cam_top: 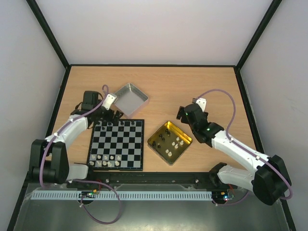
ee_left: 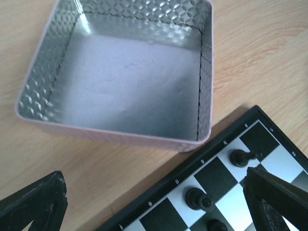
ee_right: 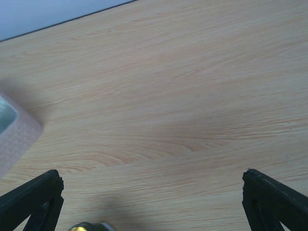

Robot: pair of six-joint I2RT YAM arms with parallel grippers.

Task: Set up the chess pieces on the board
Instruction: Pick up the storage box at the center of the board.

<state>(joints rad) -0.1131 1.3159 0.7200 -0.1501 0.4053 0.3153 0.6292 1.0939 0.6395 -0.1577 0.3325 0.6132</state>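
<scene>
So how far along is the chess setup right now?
Partly done. Several black pieces stand along the board's far row, and some white pieces sit near its near edge. Nothing is in hand: the left gripper and right gripper are open and empty. Left to place: the loose pieces in the gold tray.

Ahead of my left claw (ee_left: 154,175) I see a silver-grey tin lid (ee_left: 139,14), diamond-embossed inside and pinkish outside, and the board (ee_left: 217,176) in black and silvery-white checks carrying black chess pieces (ee_left: 198,198). Under my right claw (ee_right: 151,173) the table (ee_right: 168,96) shows pale orange wood grain.
</scene>
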